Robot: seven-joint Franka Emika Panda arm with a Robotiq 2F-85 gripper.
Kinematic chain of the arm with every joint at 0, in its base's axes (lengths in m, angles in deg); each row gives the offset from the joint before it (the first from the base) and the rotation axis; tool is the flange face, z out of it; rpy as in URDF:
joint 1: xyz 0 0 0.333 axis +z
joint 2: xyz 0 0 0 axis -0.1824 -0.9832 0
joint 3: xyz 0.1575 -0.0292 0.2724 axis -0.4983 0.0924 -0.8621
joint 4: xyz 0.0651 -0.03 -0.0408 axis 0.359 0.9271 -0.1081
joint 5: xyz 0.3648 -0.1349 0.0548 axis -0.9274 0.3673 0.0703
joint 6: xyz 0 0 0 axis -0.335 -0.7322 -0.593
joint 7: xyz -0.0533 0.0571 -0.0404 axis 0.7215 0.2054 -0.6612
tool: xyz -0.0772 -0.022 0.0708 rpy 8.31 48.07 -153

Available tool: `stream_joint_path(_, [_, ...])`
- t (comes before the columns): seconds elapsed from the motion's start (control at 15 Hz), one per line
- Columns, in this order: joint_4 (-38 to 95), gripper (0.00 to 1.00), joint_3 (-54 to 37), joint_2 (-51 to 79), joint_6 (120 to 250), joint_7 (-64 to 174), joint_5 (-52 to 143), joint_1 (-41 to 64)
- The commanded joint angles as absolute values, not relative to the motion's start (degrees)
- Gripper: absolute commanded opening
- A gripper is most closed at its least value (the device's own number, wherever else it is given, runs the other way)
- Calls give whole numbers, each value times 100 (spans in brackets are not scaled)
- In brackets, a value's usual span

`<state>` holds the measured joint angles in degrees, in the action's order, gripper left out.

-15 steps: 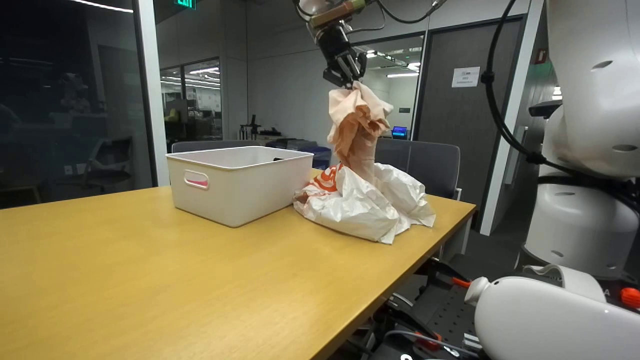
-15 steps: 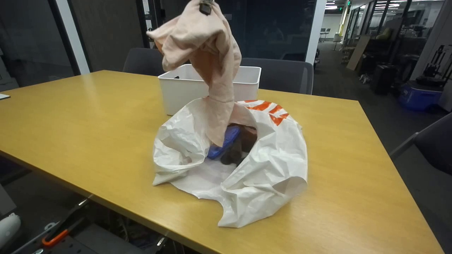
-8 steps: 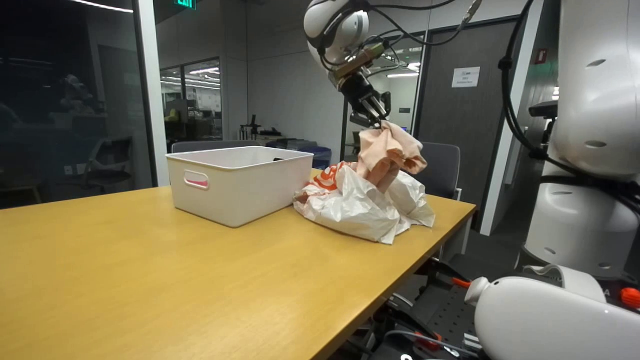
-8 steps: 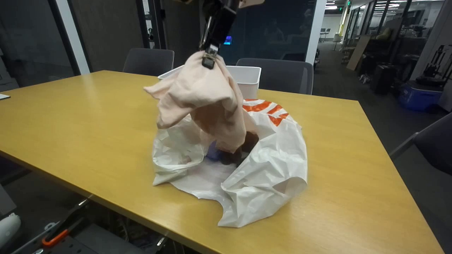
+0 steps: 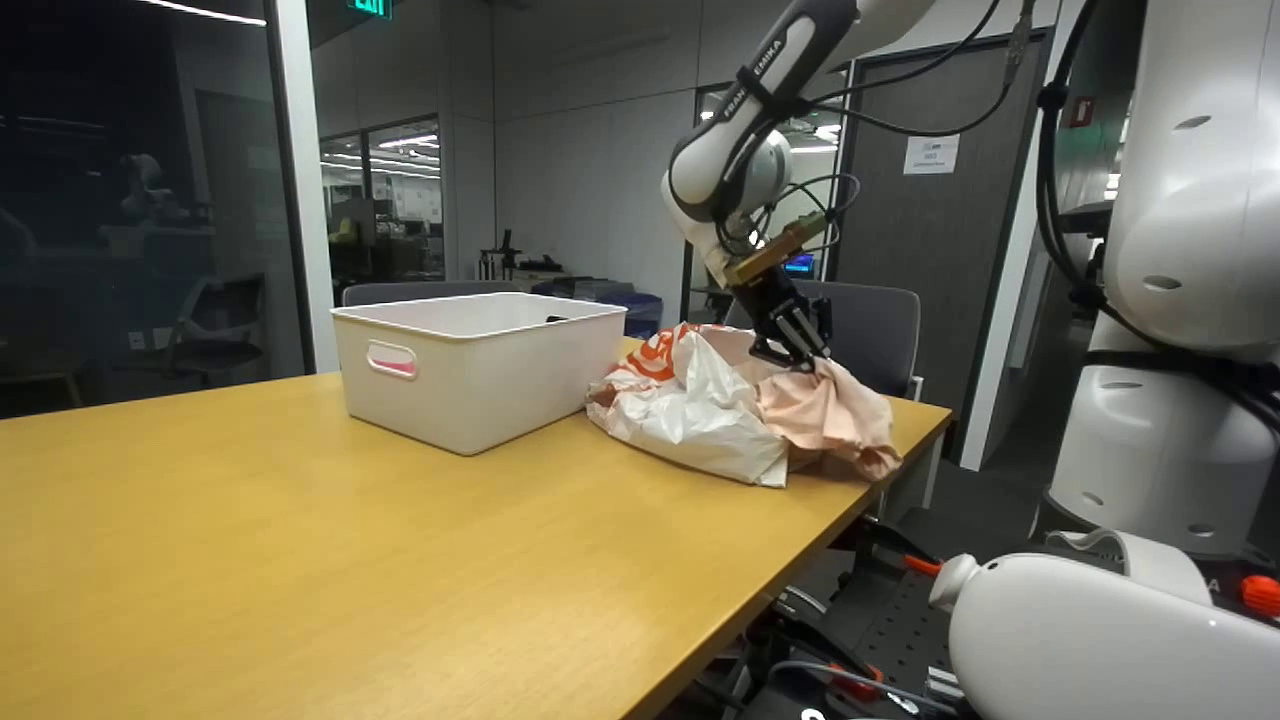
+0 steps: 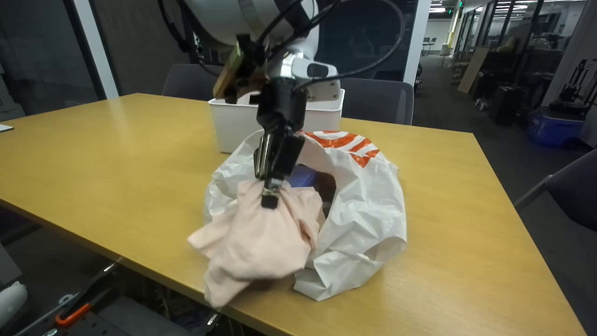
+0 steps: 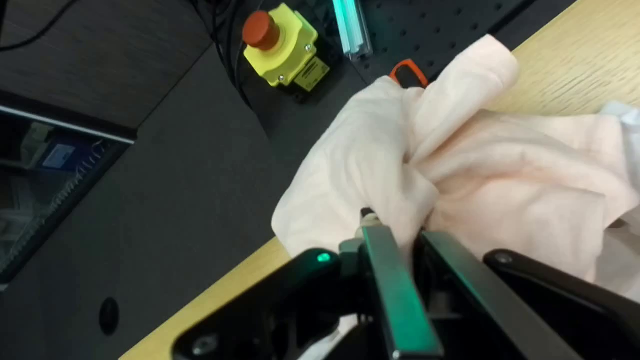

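My gripper [image 5: 806, 364] is shut on a gathered fold of a pale pink cloth [image 5: 838, 420], low over the table's robot-side edge. In an exterior view the cloth [image 6: 261, 245] spreads down from the fingertips, its lower corner reaching that edge. Folds of the cloth [image 7: 380, 145] come out between the fingers in the wrist view. Beneath and beside it lies a crumpled white plastic bag [image 6: 364, 228] with orange-red print, its mouth facing the robot. Inside the mouth I see a blue item [image 6: 302, 176] and something dark brown [image 6: 326, 184], both partly hidden by the cloth.
A white bin [image 5: 540, 375] with handle holes stands just beyond the bag; something pink shows through its handle. Chairs [image 6: 373, 102] stand along the far side of the yellow table [image 5: 400, 560]. A yellow box with a red button [image 7: 285, 45] sits by the robot's base.
The cloth has come down from high above the bag, toward the robot and the table edge, over the near side of the bag. The grip has stayed shut. Bin and bag have barely moved.
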<state>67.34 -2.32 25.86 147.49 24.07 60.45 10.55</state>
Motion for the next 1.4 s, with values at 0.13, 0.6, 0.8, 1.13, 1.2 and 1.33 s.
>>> stream_joint_path(0.13, [7904, 3, -354, 3261, 15979, 1274, 7648, 917])
stream_joint_path(0.6, [8086, 3, -673, 3748, 17001, 578, 8091, 923])
stream_joint_path(0.8, [8017, 3, -779, 3564, 18031, 750, 7943, 895])
stream_joint_path(1.13, [7814, 3, -759, 3006, 18866, 1139, 7982, 809])
stream_joint_path(1.2, [7786, 3, -752, 2928, 19064, 1235, 7902, 796])
stream_joint_path(1.33, [7667, 3, -750, 2783, 19461, 1185, 7938, 775])
